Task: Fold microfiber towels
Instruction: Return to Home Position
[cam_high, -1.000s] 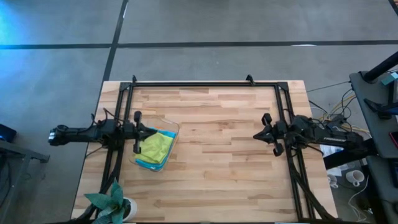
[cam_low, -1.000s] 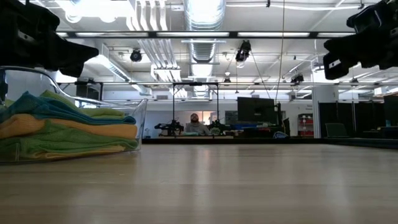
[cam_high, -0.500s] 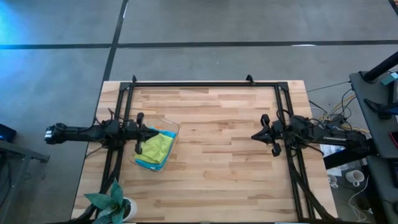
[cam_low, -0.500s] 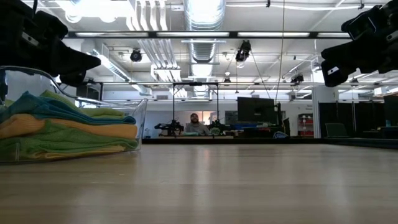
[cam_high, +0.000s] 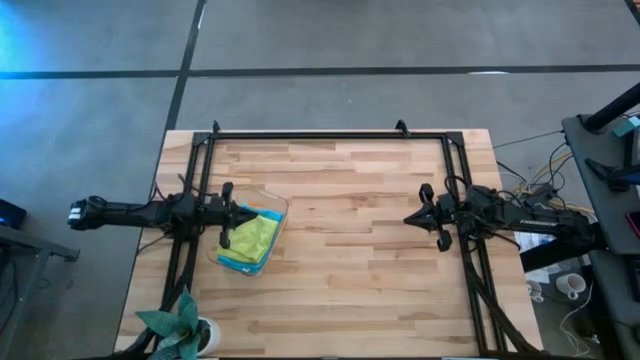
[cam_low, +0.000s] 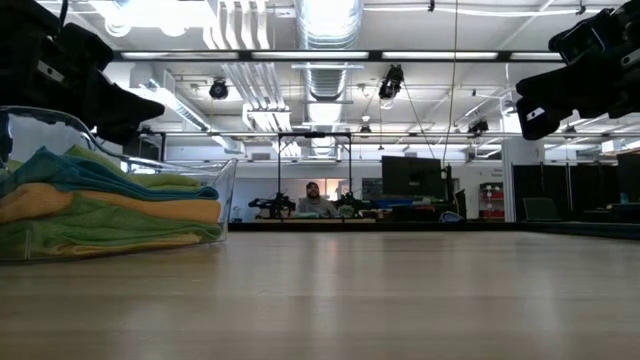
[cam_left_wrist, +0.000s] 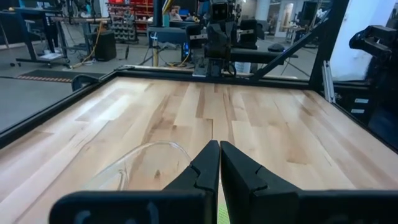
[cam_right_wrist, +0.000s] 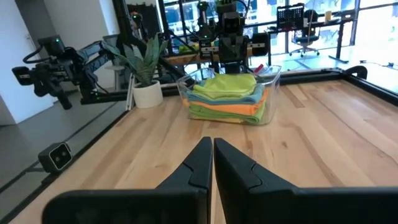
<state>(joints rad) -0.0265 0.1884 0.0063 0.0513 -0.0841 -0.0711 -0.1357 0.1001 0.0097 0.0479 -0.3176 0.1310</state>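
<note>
Lime-topped towels lie stacked in a bin just beneath the closed left pincer, well apart from the closed right pincer.

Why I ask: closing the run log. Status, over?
Left gripper shut above bin. Right gripper shut, table's right. Towels stacked in bin. No obstruction seen.

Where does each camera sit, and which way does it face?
High: above the table, facing straight down; both arms, left tool over the bin.
Low: at table-top height, facing level into the room; arms in upper corners.
Left wrist: facing the right tool across the table; own shut fingers.
Right wrist: facing the towels in the bin; own shut fingers.
Shared: high and right wrist show the towels.
</note>
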